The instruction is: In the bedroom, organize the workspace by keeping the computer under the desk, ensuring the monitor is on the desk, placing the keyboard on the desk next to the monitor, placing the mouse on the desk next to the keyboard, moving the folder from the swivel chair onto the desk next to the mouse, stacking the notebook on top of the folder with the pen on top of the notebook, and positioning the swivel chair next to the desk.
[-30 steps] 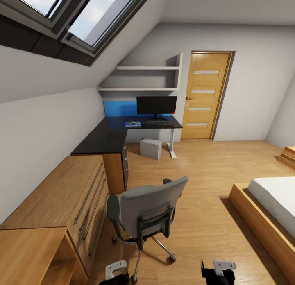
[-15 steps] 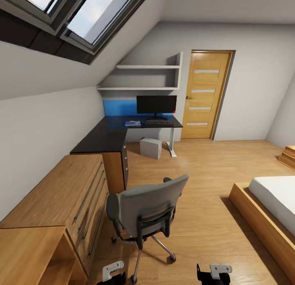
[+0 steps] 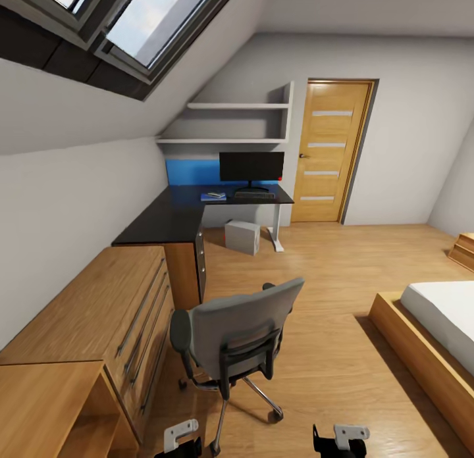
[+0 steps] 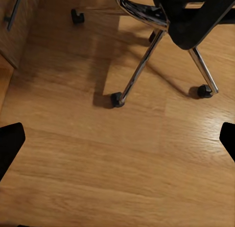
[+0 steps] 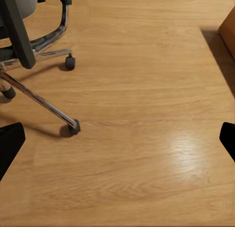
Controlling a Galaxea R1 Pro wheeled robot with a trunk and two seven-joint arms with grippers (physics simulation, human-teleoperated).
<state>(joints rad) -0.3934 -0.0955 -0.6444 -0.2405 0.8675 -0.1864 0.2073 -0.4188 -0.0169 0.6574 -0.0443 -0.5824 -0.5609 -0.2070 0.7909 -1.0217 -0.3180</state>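
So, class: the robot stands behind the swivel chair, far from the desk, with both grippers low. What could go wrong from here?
1. The swivel chair stands between the robot and the desk; driving forward may knock it, and its castors would probably let it roll off course.
2. The chair's back faces the camera and hides the seat, so anything lying there cannot be checked.
3. The light-wood cabinet is close beside the chair, leaving little room to pass on that side.
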